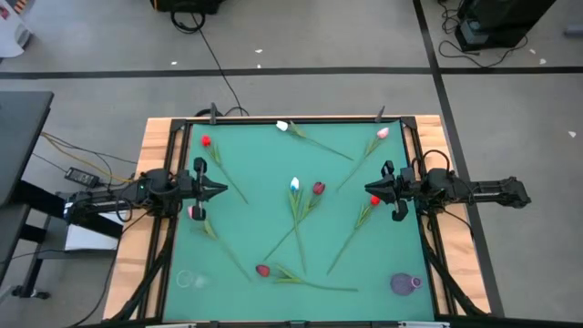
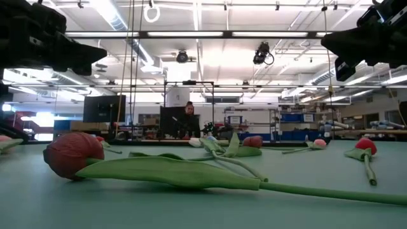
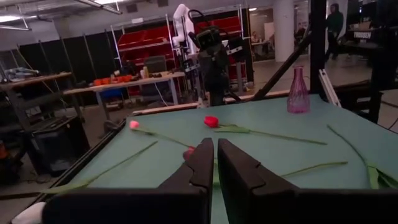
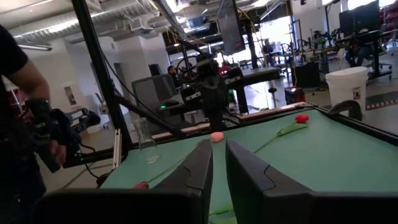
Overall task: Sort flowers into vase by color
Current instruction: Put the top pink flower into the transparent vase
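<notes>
Several artificial tulips lie flat on the green table [image 1: 246, 155]. There are red ones [image 1: 207, 141] [image 1: 262, 270] [image 1: 374, 200], a dark red one [image 1: 318, 189], pink ones [image 1: 383, 133] [image 1: 193, 211] and white ones [image 1: 282, 127] [image 1: 294, 185]. A purple vase [image 1: 405, 283] stands upright at the near right corner and a clear vase [image 1: 187, 280] at the near left. My left gripper [image 1: 223, 190] hovers level at the left edge, shut and empty [image 3: 215, 144]. My right gripper [image 1: 369, 189] hovers level at the right edge, part open and empty [image 4: 219, 146].
The table has a raised black frame [image 1: 301, 118] along its far edge and wooden borders [image 1: 155, 164] at the sides. In the low view the nearest red tulip [image 2: 73, 154] lies close to the front edge. A person [image 4: 18, 124] stands beyond the table's near left corner.
</notes>
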Tool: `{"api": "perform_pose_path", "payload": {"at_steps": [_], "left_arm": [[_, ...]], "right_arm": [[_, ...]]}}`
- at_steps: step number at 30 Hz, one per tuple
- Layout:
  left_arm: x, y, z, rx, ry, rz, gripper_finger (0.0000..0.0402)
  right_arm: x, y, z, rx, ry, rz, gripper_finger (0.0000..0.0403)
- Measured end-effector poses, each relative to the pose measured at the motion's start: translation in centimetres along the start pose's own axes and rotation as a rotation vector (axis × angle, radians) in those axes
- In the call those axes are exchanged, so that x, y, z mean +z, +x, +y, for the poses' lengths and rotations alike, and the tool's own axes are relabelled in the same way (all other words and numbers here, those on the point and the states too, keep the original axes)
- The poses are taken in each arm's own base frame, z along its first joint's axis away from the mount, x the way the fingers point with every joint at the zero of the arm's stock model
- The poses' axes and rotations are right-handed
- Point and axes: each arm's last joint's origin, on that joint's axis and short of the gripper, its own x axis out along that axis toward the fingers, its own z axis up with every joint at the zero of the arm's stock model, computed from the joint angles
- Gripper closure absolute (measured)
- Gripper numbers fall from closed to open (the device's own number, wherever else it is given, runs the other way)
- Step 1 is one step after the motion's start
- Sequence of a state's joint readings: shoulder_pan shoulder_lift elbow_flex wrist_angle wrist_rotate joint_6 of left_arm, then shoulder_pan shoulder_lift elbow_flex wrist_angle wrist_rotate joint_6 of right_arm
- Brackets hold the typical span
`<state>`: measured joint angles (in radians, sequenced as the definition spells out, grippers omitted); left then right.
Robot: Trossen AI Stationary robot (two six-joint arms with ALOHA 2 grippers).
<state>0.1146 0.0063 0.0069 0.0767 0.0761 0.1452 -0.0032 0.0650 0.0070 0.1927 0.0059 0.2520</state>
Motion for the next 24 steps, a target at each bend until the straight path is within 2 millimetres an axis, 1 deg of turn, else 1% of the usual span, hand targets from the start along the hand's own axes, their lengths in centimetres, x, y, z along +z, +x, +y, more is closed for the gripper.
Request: {"api": "perform_pose_path", "payload": {"at_steps": [3,5,7,10,13,14,16,19,21,24], "left_arm": [[0.0,0.0,0.0,0.0,-0.003,-0.002,0.0372],[0.0,0.0,0.0,0.0,-0.055,0.001,0.0372],[0.0,0.0,0.0,-0.001,-0.154,0.004,0.0372],[0.0,0.0,0.0,0.003,-0.359,-0.002,0.0372],[-0.2,0.0,0.1,0.051,-0.569,0.017,0.0372],[-0.4,0.0,0.2,0.08,-0.609,0.023,0.0372],[-0.5,0.0,0.4,0.155,-0.65,0.019,0.0372],[-0.6,0.0,0.6,0.234,-0.716,0.002,0.0372],[-0.6,0.0,0.7,0.27,-0.761,-0.005,0.0372],[-0.8,0.1,0.7,0.293,-0.898,-0.012,0.0372]], "right_arm": [[0.0,0.0,0.0,0.0,0.0,0.0,0.0347],[0.0,0.0,0.0,0.0,0.0,0.0,0.0347],[0.0,0.0,0.0,0.0,0.0,0.0,0.0347],[0.0,0.0,0.0,0.0,0.0,0.0,0.0347],[0.0,0.0,0.0,0.0,-0.002,-0.001,0.0347],[0.1,0.0,0.0,-0.007,-0.024,-0.009,0.0347],[0.4,0.0,-0.1,-0.043,-0.06,-0.051,0.0347],[1.4,-0.1,0.1,-0.05,0.01,-0.161,0.0347],[2.0,-0.2,0.2,-0.061,0.018,-0.227,0.0347],[3.0,-0.5,0.3,-0.062,0.031,-0.338,0.0347]]}}
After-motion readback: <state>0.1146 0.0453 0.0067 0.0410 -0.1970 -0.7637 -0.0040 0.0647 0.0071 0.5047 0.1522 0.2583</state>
